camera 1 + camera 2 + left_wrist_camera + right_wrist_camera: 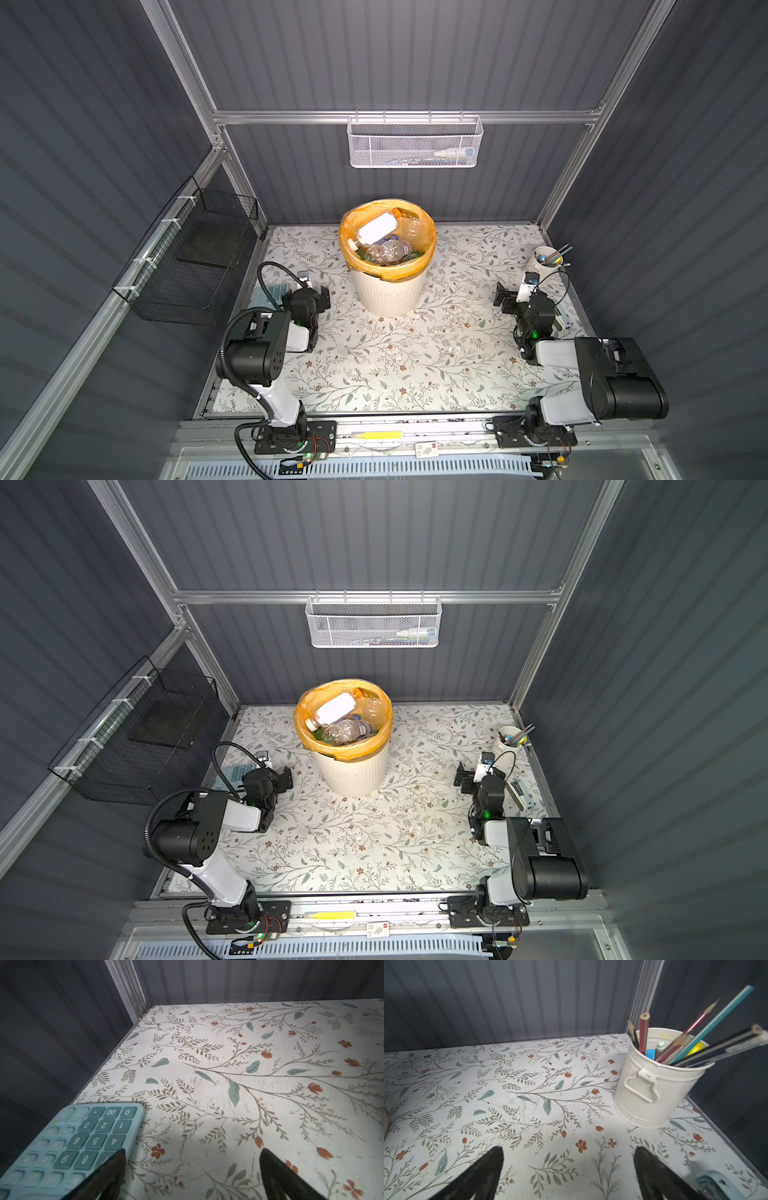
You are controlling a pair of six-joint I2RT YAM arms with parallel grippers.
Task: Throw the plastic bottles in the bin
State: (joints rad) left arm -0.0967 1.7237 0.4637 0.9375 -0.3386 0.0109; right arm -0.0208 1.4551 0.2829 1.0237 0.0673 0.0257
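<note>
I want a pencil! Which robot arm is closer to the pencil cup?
Right. The right fingers sit open near the pencil cup. The left fingers are on the other side of the bin, by the blue calculator.

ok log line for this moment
plastic bottles: in bin | left tool: open, empty, by calculator | right tool: open, empty, by pencil cup

**Inspector A:** What kind of premises?

**Inspector B:** A robot test cell, laboratory type. Grey ribbed wall panels on an aluminium frame enclose a floral-covered table. The left arm and right arm are bolted to a rail along its near edge.

**Inspector A:** Storage?

**Inspector B:** A white mesh basket and a black wire basket hang on the frame.
</note>
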